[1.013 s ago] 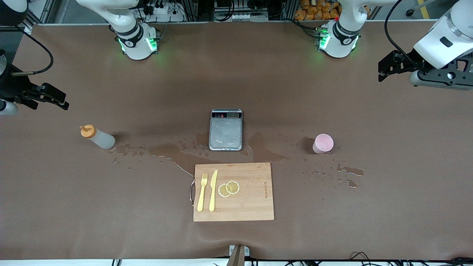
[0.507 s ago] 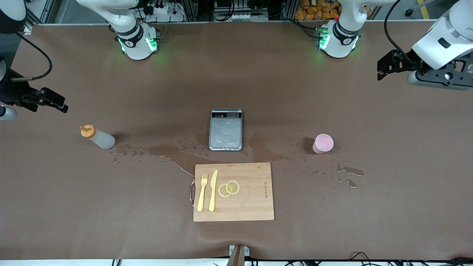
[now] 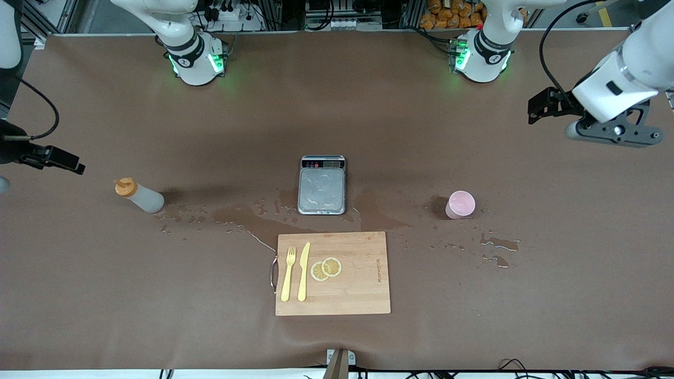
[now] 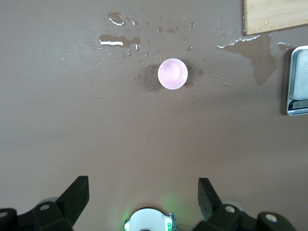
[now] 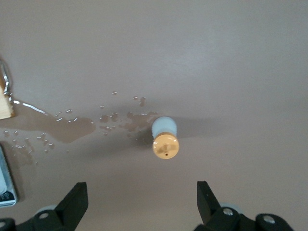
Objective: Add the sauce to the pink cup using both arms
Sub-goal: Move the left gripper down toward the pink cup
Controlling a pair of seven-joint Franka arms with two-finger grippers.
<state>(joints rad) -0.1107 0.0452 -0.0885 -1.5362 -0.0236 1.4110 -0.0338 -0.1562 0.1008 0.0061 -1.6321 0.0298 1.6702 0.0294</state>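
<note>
The sauce bottle, translucent with an orange cap, stands upright toward the right arm's end of the table, beside a wet patch. In the right wrist view the sauce bottle shows from above. My right gripper hangs open and empty in the air over the table's edge at that end; its tips frame bare table. The pink cup stands upright toward the left arm's end. My left gripper hovers open and empty, high over the table. The pink cup lies well clear of the left gripper.
A steel scale sits mid-table with spilled liquid around it. Nearer the camera lies a wooden cutting board with a yellow fork, knife and lemon slices. More puddles lie by the cup.
The right gripper has drawn back toward its end of the table. The left arm's hand has sunk a little. Nothing on the table has moved.
</note>
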